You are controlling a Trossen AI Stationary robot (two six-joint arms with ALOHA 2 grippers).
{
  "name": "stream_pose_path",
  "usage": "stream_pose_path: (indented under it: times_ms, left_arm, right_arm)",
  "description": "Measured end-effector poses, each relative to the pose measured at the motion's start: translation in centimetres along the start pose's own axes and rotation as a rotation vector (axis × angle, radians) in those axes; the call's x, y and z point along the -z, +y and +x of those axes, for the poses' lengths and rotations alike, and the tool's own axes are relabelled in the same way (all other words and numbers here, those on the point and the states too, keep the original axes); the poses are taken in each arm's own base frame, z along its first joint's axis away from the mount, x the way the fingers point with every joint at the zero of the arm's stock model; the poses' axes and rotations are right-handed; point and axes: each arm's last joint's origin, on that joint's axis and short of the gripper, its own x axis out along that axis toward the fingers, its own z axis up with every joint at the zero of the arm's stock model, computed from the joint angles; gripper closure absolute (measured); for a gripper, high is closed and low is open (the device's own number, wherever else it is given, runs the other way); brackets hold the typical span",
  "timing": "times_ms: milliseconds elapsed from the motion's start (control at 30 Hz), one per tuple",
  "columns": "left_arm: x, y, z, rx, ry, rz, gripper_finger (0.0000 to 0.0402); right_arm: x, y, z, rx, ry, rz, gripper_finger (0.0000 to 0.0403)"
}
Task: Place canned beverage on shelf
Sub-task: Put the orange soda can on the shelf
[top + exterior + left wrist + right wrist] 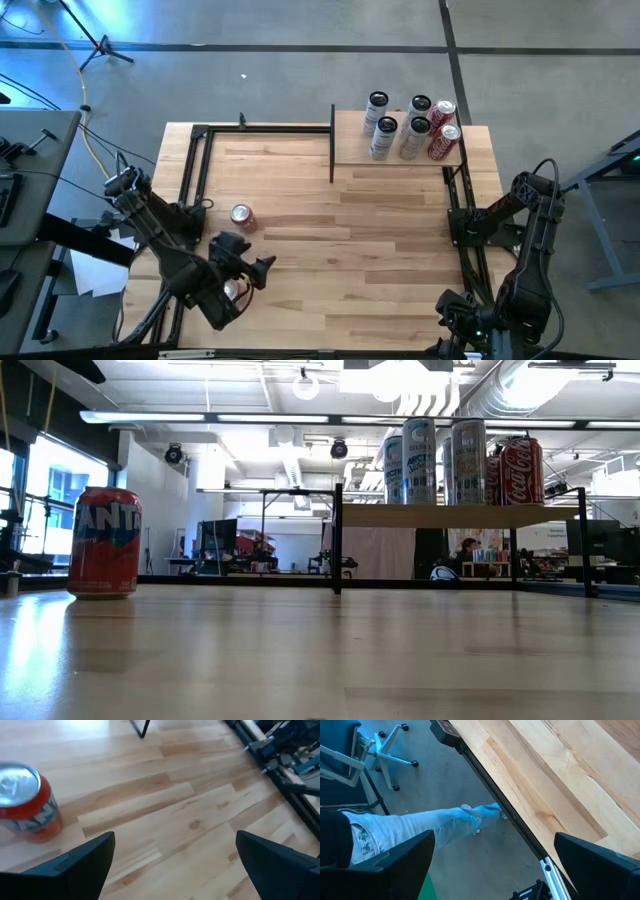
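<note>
The left gripper (262,268) hangs wide open, empty, near the upright orange Fanta can (242,216) on the tabletop (380,250). The right gripper (492,865) is open too, parked past the table's edge. Only its wrist view shows a person's jeans leg (420,827). The shelf (400,155) holds six cans (410,128); the low view overlaps them.

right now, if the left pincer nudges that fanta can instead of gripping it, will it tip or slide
The Fanta can stands upright on the smooth tabletop, so a low push probably slides it; a push near the rim may tip it. Once down, its round body would likely roll. The open left pincer looks wide enough to grip it.
</note>
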Motion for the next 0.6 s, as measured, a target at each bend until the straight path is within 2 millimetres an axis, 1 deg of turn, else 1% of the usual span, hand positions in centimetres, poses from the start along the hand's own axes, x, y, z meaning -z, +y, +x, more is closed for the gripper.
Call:
stream_pose_path:
  times_ms: [167,300,600]
  left_arm:
    - [0.14,0.14,-0.20,0.008,-0.020,-0.004,0.0009]
    - [0.21,0.17,-0.20,-0.005,0.006,0.043,0.0009]
    - [0.22,-0.01,0.10,-0.025,0.056,0.042,0.0009]
  right_arm:
    - [-0.01,0.00,0.00,0.000,0.000,0.000,0.0004]
    - [0.00,0.00,0.00,0.000,0.000,0.000,0.0004]
    - [0.00,0.00,0.01,0.000,0.000,0.000,0.0004]
